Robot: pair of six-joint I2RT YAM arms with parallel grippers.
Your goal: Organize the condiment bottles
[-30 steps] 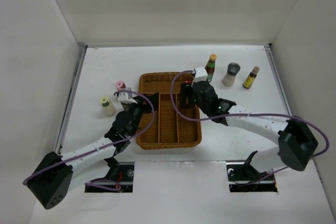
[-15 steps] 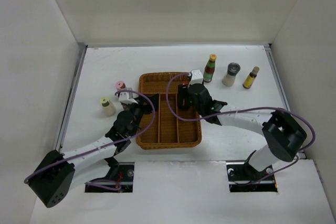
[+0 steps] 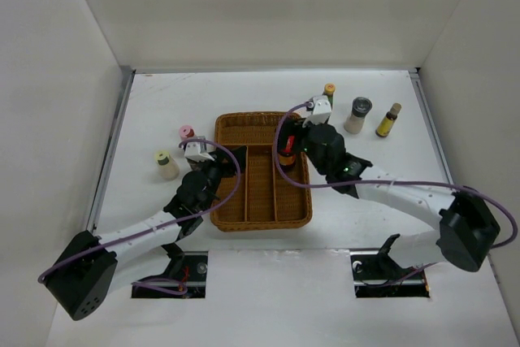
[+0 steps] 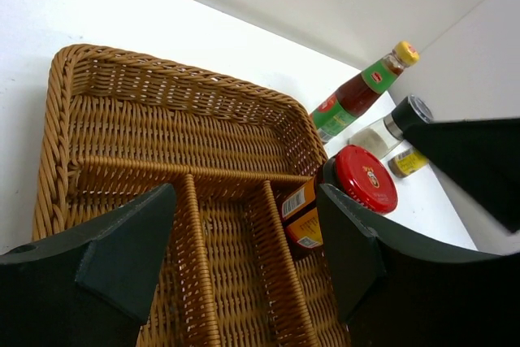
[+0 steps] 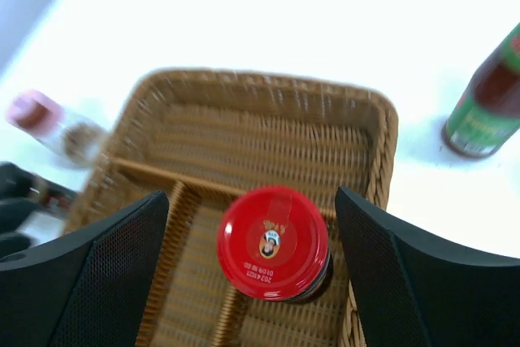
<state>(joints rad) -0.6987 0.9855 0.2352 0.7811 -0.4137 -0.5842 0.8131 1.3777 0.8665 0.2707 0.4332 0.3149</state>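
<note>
A red-capped jar (image 3: 286, 154) stands in the right compartment of the brown wicker tray (image 3: 244, 118); it also shows in the left wrist view (image 4: 357, 180). My right gripper (image 3: 302, 136) is open above it, with the jaws wide on either side of the red cap (image 5: 274, 241) and not touching it. My left gripper (image 3: 221, 162) is open and empty over the tray's left side (image 4: 162, 87). The yellow-capped bottle (image 3: 328, 91), grey-capped shaker (image 3: 357, 115) and tan-capped bottle (image 3: 388, 120) stand right of the tray. The pink-capped (image 3: 186, 133) and pale-yellow-capped (image 3: 166, 164) bottles stand left of it.
The tray's left and middle compartments (image 4: 223, 282) and its far cross compartment (image 5: 260, 140) hold nothing. White walls close the table on three sides. The yellow-capped bottle (image 5: 487, 111) is close beside my right wrist.
My right gripper has risen a little but is still over the tray, with its open jaws on either side of the red-capped jar in the right compartment. The left arm has barely moved.
</note>
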